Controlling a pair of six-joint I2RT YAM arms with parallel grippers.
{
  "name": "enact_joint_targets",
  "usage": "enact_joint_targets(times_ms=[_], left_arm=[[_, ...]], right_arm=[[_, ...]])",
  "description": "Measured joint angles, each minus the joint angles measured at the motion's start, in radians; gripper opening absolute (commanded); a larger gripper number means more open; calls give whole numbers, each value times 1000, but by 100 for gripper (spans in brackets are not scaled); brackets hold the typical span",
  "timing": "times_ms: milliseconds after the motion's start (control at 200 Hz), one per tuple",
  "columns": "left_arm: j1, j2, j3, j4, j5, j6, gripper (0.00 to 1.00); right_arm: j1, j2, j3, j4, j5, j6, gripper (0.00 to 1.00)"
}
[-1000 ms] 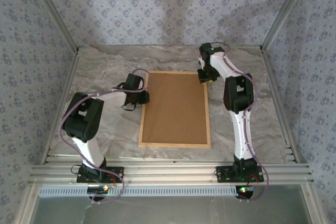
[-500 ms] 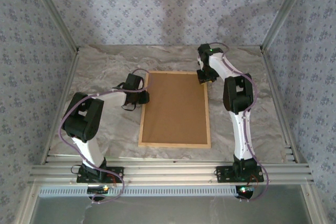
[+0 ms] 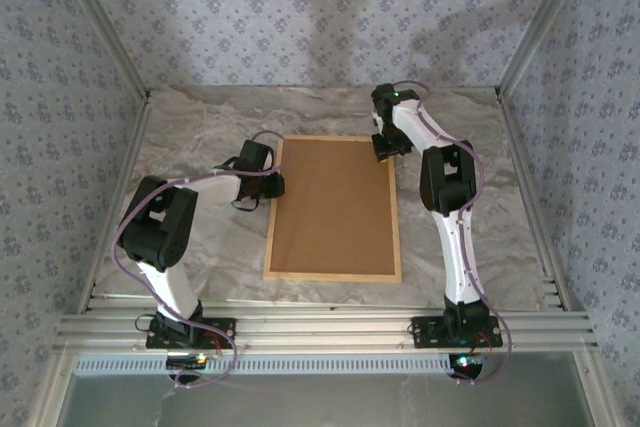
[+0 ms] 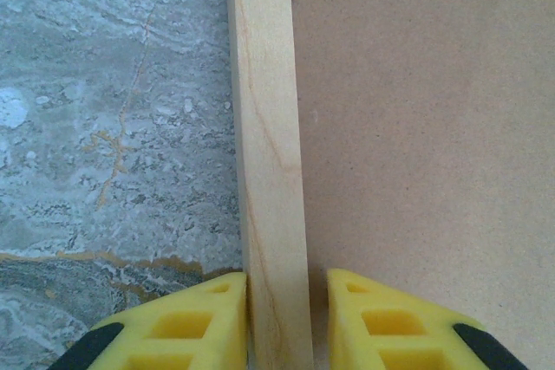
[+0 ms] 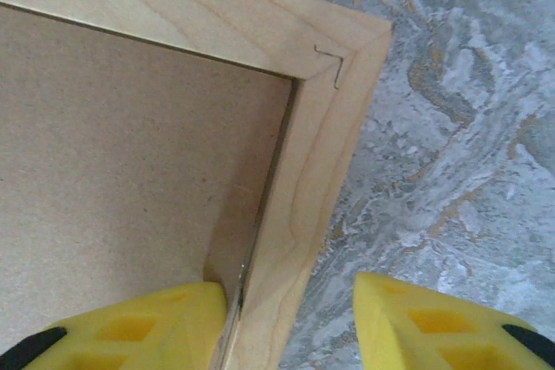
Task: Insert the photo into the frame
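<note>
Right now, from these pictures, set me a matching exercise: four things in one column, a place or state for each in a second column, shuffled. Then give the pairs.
Things:
1. frame
2. backing board
3. left tool
4. right tool

Places or states:
A. open, astride the frame's rail near its far right corner
B. plain brown, lying inside the wooden border
C. part open, astride the frame's left rail
D. pale wood, flat on the table

Pairs: 1-D, 2-B, 3-C, 4-A
</note>
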Motion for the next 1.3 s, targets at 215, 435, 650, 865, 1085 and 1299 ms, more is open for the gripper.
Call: enact_joint_targets(times_ms=[215,435,650,865,1085,1299], left_arm=[[0,0,2,-2,0,0,27],[0,2,5,-5,0,0,27],[2,2,7,-12,4,-2,24],[-12,-36,-55,32,-17,-39,22],[-43,-84,-109,31,-43,-85,22],[-48,-97,-126,34,-50,-103,22]], right_arm=[[0,17,33,-30,3,0,50],[-6,5,23,-19,-19,0,53],[-13,-104,-98,33,-130,18,53],[-60,-238,-171,72,-124,45,47],[-67,-191,-141,63,-79,50,41],[-43,-102,-101,53,-65,50,40]])
